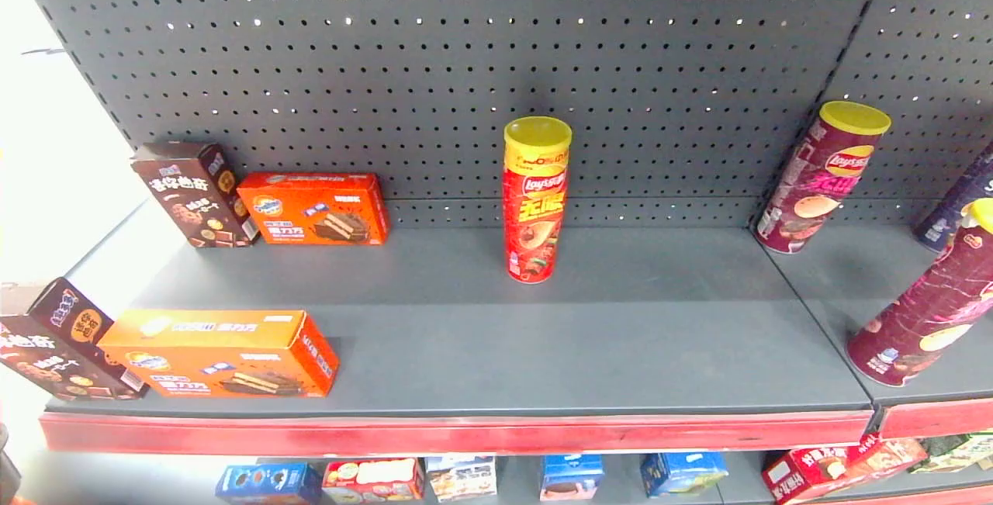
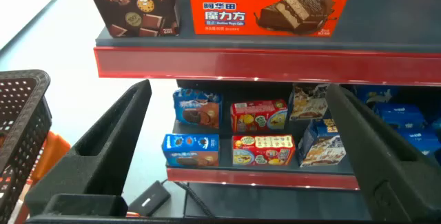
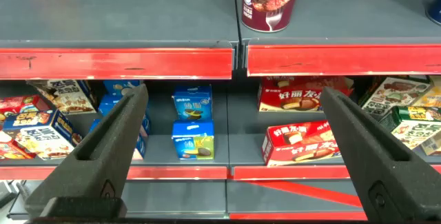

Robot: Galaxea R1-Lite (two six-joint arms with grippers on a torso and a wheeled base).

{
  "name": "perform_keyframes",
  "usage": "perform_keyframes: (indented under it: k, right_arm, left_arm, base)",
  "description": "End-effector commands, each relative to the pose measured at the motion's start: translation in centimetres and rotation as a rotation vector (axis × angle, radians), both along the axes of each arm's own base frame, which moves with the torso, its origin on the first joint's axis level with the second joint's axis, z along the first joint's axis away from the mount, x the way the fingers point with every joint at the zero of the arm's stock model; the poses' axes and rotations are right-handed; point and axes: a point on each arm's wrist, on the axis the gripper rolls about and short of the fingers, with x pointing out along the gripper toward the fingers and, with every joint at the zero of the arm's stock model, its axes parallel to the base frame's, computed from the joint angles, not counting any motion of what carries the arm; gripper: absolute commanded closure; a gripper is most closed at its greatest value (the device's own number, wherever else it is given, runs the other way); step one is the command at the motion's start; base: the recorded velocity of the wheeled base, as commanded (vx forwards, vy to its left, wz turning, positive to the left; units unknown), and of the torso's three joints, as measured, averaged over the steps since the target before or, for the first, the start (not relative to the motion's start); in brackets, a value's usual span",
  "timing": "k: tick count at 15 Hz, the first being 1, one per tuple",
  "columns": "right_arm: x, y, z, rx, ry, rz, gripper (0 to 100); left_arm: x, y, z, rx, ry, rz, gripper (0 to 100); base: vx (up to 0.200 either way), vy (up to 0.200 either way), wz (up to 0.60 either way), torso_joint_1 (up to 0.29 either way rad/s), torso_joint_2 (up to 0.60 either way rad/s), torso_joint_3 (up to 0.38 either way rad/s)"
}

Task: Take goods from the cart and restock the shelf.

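Left gripper [image 2: 238,94] is spread wide with nothing between its fingers. It faces the small snack boxes [image 2: 258,116] on the lower tier, beneath the shelf's red front edge, and a black mesh basket [image 2: 21,114] sits close by it. Right gripper [image 3: 234,93] is just as wide and just as empty (its black fingers [image 3: 103,155] frame blue and red boxes on that same lower tier).

On the grey shelf [image 1: 621,334], a red chip can [image 1: 535,202] stands upright near the middle, toward the far pegboard wall and well apart from everything else. At the far left, a brown cookie box [image 1: 194,193] stands touching an orange box [image 1: 314,209]. At the near left, a second orange box [image 1: 221,354] lies along the front edge with another brown cookie box [image 1: 54,342] against its left end. On the adjoining section to the right stand a far maroon can [image 1: 822,179] and a near maroon can [image 1: 923,311].
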Motion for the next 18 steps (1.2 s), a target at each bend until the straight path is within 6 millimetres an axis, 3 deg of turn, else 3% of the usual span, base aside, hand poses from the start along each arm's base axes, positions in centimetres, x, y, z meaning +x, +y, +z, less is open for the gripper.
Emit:
perform_keyframes:
  k: [1,14,18]
  right_arm:
    - [0.01,0.0,-0.01,0.0,0.003,-0.001,0]
    - [0.01,0.0,-0.01,0.002,0.003,-0.002,0]
    - [0.01,-0.01,0.0,0.003,0.001,-0.005,0]
  left_arm:
    - [0.01,0.0,-0.02,0.0,0.003,0.0,0]
    - [0.01,0.0,-0.02,0.0,0.003,0.0,0]
    - [0.01,0.0,-0.02,0.001,0.003,0.0,0]
  base:
    - [0.0,0.0,0.0,0.0,0.0,0.0]
    - [0.0,0.0,0.55,0.004,0.0,0.002]
    - [0.0,0.0,0.0,0.0,0.0,0.0]
